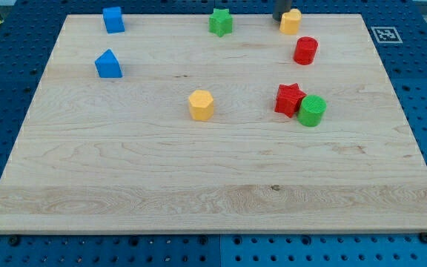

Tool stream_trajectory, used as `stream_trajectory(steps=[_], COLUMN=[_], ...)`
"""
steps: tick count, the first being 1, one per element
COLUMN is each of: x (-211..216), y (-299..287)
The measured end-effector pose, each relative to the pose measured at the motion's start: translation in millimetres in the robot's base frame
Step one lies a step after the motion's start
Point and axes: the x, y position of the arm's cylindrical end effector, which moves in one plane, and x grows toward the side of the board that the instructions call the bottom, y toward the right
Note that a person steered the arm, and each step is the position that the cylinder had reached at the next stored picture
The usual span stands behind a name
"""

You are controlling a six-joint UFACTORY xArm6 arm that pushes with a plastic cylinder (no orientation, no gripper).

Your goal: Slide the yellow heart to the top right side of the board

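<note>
The yellow heart [291,23] lies at the view's top, right of the middle, close to the board's top edge. My tip [281,18] shows as a short dark stub coming in from the view's top edge. It stands just at the heart's left side, touching it or nearly so. A red cylinder [305,50] lies just below and to the right of the heart.
A green star [220,22] lies left of the heart. A blue cube [113,19] and a blue house-shaped block [108,64] are at the top left. A yellow hexagon [201,104] is mid-board. A red star [289,99] touches a green cylinder [312,110]. The wooden board [199,193] lies on a blue pegboard.
</note>
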Motion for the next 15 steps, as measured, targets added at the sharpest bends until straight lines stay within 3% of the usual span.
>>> stream_trajectory(steps=[1, 3, 5, 9, 10, 11, 12, 15], x=[0.0, 9.5, 41.7, 40.0, 40.0, 34.2, 9.8, 12.9], y=[9.8, -33.0, -33.0, 27.7, 30.1, -7.1, -12.3, 36.6])
